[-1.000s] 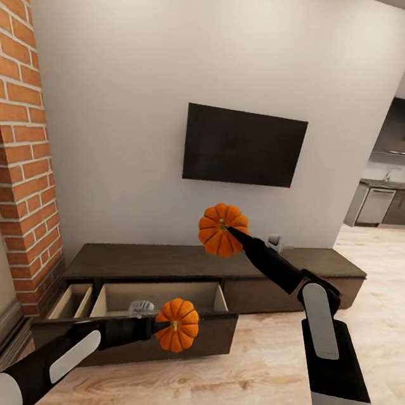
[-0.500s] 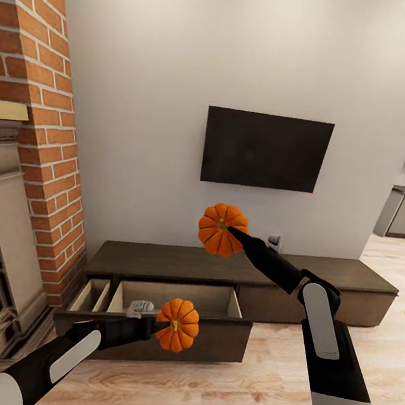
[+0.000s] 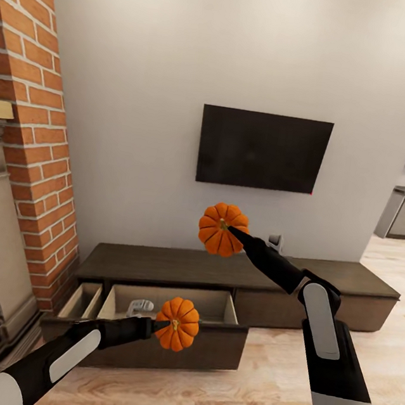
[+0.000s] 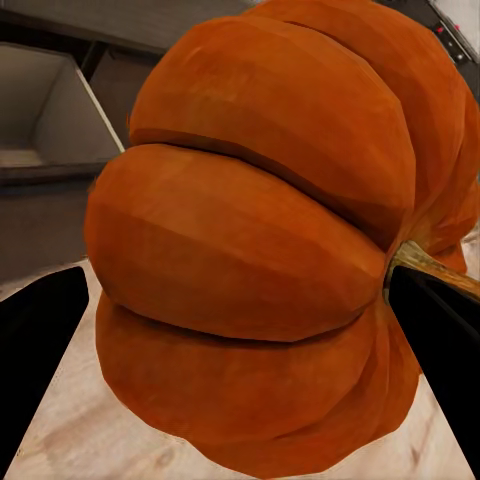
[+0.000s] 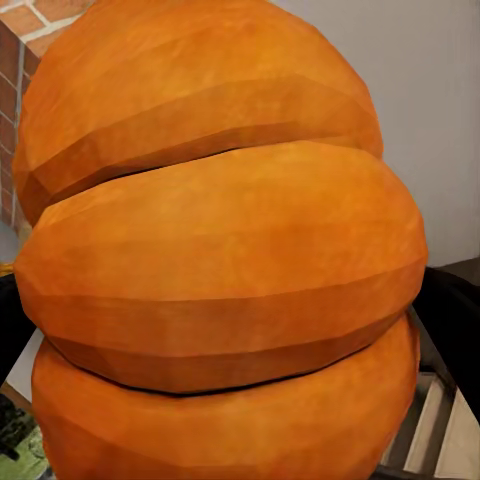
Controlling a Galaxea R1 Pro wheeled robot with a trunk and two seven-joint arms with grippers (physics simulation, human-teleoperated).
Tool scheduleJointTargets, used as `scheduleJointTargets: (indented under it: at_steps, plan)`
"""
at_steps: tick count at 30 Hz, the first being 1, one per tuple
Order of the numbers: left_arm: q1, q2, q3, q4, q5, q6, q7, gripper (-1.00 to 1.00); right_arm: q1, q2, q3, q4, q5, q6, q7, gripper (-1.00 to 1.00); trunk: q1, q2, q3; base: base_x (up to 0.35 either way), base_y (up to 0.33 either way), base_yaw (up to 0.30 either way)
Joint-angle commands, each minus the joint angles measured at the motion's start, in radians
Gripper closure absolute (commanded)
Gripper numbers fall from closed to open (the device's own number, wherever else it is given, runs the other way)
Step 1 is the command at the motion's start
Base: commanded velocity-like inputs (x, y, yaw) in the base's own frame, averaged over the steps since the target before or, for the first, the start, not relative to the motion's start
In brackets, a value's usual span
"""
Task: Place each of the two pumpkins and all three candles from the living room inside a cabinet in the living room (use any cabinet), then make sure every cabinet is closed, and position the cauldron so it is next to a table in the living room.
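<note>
Left gripper (image 3: pixel 155 325) clamps one pumpkin (image 3: pixel 177 324) just before the cabinet's (image 3: pixel 175 266) open drawer (image 3: pixel 170 300), ready to drop; right gripper (image 3: pixel 229 230), probably clamped, carries second pumpkin (image 3: pixel 222 229) above the cabinet

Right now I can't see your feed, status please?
Left gripper shut on one pumpkin; right gripper shut on the other pumpkin. Cabinet ahead, wide drawer open.
</note>
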Motion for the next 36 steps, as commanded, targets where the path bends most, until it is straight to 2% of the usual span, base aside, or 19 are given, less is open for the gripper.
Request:
scheduleJointTargets:
  at_steps: [1,11,13,17,21,28,33,36]
  plan:
    - [-0.001,0.001,-0.002,0.0,0.01,0.005,0.001,1.0,-0.001,0.0,-0.002,0.0,0.004,0.005,0.003,1.0,0.0,-0.001,-0.001,0.276,0.097,0.0]
    - [-0.001,0.001,0.001,-0.001,0.011,0.004,0.0,1.0,-0.001,0.001,0.0,0.012,0.003,0.005,-0.001,1.0,0.0,-0.001,-0.001,0.237,0.049,0.0]
    - [-0.001,0.001,0.001,-0.002,0.011,0.004,0.0,1.0,-0.001,0.001,0.005,0.018,0.001,0.009,-0.036,1.0,0.0,-0.001,-0.001,0.037,0.002,0.0]
    - [-0.001,0.003,0.002,-0.002,0.014,0.004,-0.001,1.0,-0.001,0.002,0.044,0.077,-0.006,0.016,-0.177,1.0,0.0,-0.001,-0.001,0.011,0.001,0.0]
    - [0.0,0.009,0.006,-0.002,0.02,0.004,-0.001,1.0,-0.002,0.003,0.056,0.175,-0.009,0.017,-0.226,1.0,0.0,-0.001,-0.001,0.002,0.0,0.0]
    - [0.0,0.018,0.114,-0.001,0.023,0.007,-0.001,1.0,-0.004,0.003,0.059,0.215,-0.013,0.018,-0.238,1.0,0.0,-0.001,-0.001,0.0,0.0,0.0]
    - [0.0,0.044,0.147,-0.001,0.025,0.014,-0.001,1.0,-0.005,0.001,0.059,0.253,-0.005,0.019,-0.237,1.0,0.0,-0.001,-0.001,0.0,0.0,0.0]
    - [-0.001,0.051,0.182,-0.001,0.023,0.05,0.001,1.0,-0.005,0.001,0.059,0.261,-0.002,0.019,-0.237,1.0,0.0,-0.001,-0.001,0.0,0.0,0.0]
